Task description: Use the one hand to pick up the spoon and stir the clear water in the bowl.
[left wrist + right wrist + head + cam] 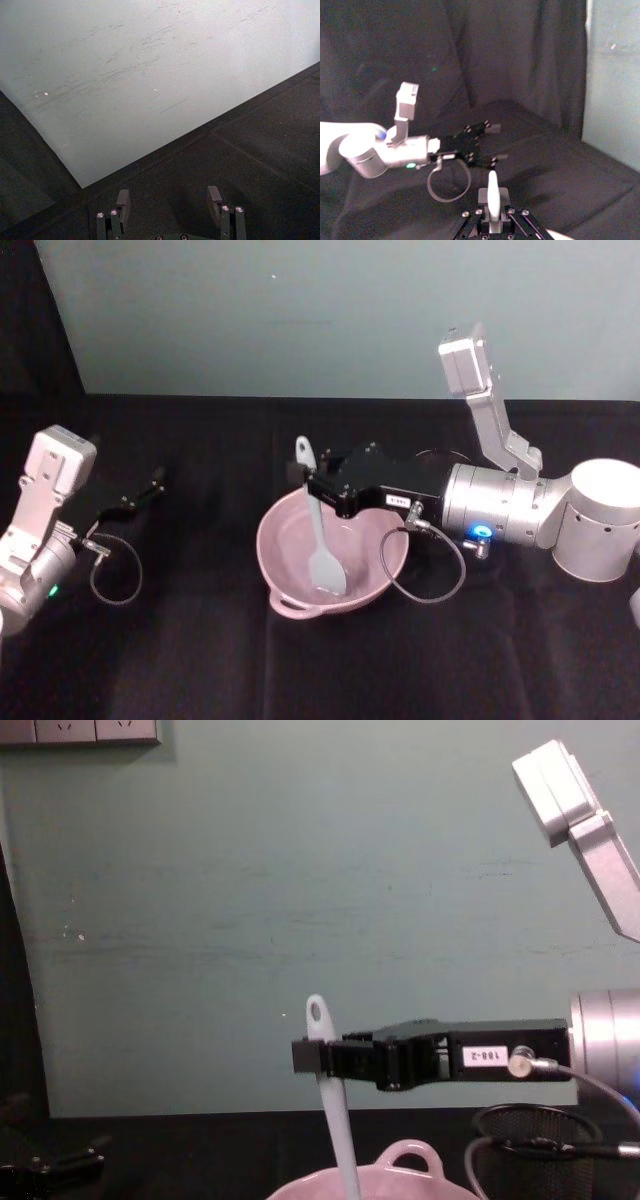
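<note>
Black right gripper [311,484] clenched on the long slim white plastic spoon [320,535]
Tip inside the glossy pale pink round bowl [375,540]: circle slowly, off its wall; left gripper [135,498], released, parked well left of it

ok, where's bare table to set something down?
Free: black cloth in front of the pale pink round glossy bowl, and strip between it and the parked left claw. Crowded: right of the bowl, with the right claw gripping the long white plastic spoon, its cable and the black wire-mesh cup.
</note>
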